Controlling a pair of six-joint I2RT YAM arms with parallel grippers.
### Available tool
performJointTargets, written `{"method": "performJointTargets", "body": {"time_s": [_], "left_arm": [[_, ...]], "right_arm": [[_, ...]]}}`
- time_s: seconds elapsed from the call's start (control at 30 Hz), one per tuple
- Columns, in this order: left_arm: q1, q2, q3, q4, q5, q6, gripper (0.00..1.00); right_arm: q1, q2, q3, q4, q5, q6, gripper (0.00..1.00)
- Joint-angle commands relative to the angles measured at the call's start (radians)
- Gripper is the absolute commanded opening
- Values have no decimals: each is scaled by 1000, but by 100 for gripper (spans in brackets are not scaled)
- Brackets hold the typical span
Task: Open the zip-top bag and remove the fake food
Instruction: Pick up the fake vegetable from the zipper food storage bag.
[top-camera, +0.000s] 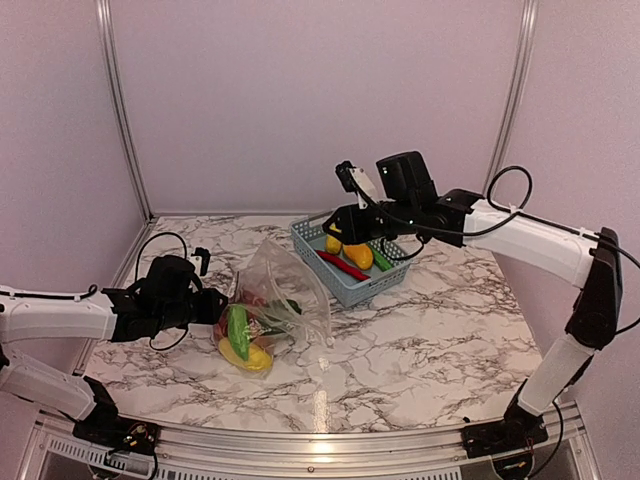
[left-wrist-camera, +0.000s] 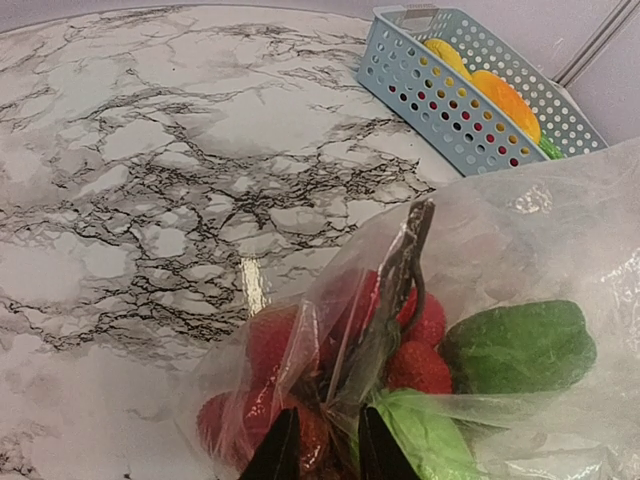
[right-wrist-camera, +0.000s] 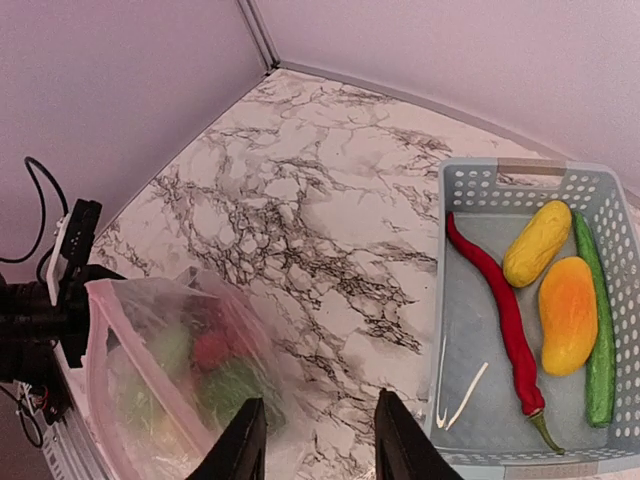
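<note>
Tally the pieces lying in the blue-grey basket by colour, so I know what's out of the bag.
Red chilli: 1
Yellow fruit: 1
Orange mango: 1
Green cucumber: 1
Total in the basket: 4
</note>
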Motion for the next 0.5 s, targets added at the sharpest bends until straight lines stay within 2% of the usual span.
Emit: {"method": "performJointTargets", "body": {"time_s": [0.0, 0.2, 0.47], "left_arm": [[4, -28, -12, -8, -11, -5, 22], [3, -23, -6, 2, 4, -5, 22], [3, -13, -6, 15, 24, -13, 22]], "right_arm": [[79, -88, -46, -77, -4, -73, 35], [167, -86, -76, -106, -23, -100, 35], [171, 42, -72, -67, 13, -95, 29]]}}
